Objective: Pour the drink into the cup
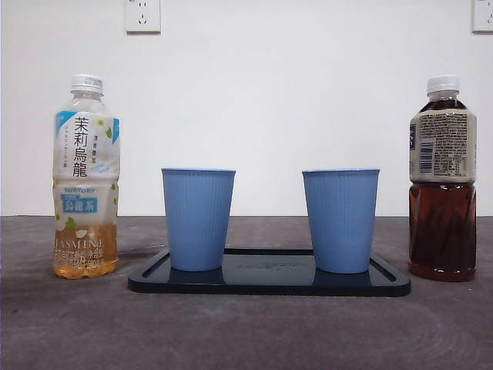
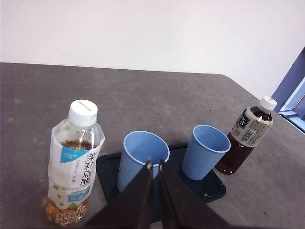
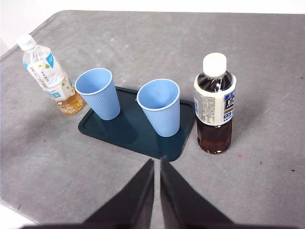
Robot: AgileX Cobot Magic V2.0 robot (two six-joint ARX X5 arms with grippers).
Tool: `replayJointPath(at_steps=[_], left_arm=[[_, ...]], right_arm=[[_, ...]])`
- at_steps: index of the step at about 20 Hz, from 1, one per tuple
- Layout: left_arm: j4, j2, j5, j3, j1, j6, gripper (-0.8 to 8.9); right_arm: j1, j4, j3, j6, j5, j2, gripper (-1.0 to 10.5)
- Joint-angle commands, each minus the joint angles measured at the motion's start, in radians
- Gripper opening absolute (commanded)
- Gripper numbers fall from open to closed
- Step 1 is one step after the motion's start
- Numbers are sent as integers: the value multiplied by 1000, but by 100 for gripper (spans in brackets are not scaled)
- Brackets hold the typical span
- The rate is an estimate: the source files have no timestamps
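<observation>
Two blue ribbed cups, one on the left (image 1: 198, 218) and one on the right (image 1: 340, 219), stand upright on a dark tray (image 1: 269, 282). A jasmine tea bottle (image 1: 85, 177) with pale tea and a white cap stands left of the tray. A dark tea bottle (image 1: 442, 179) with a white cap stands right of it. In the left wrist view my left gripper (image 2: 155, 165) is shut and empty, above the table near the left cup (image 2: 141, 156) and the jasmine bottle (image 2: 74, 162). In the right wrist view my right gripper (image 3: 157, 162) is shut and empty, near the tray's edge (image 3: 164, 152) and the dark bottle (image 3: 214, 105).
Grey table (image 1: 246, 331) against a white wall with two sockets, one (image 1: 142, 14) at the left and one (image 1: 483, 14) at the right. The table's rounded corner (image 2: 233, 82) and a blue frame (image 2: 293, 90) show in the left wrist view. Neither arm shows in the front view.
</observation>
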Motion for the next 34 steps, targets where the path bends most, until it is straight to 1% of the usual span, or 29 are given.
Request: replayJointPath(at_steps=[1,3,5,7,8,9,10,11,12,16,18,20,21,34], left_arm=[[10,3,1,11,-5,5,16],[14,3,0,11,-5,5,16],[37,-7,2,-15,34,5,16],[170,-56,40,-130,128,11,17],[235,-102,36,-215,192,56,19],[255,-144,21,-283,248,98,19],[255,-197,11,-362,313,147,19],[249,-237,11,-422,356,160,19],[246,-278,11,-485,396,156,19],[243,-372,11,-629,480,191,19],[249,-383,11,-664,499,210,19],[272,-384,11,-670,502,269,19],[296,-384,11,-680,502,277,19],[304,-384,11,-684,502,277,19]], right_arm=[[5,10,16,-9,0,2,17],[5,10,16,-9,0,2,17],[5,10,16,-9,0,2,17],[5,10,16,-9,0,2,17],[5,10,16,-9,0,2,17],[5,10,16,-9,1,2,17],[5,10,16,-9,0,2,17],[5,10,16,-9,0,2,17],[5,10,16,-9,0,2,17],[5,10,16,-9,0,2,17],[5,10,16,-9,0,2,17],[5,10,16,-9,0,2,17],[5,10,16,-9,0,2,17],[5,10,16,-9,0,2,17]])
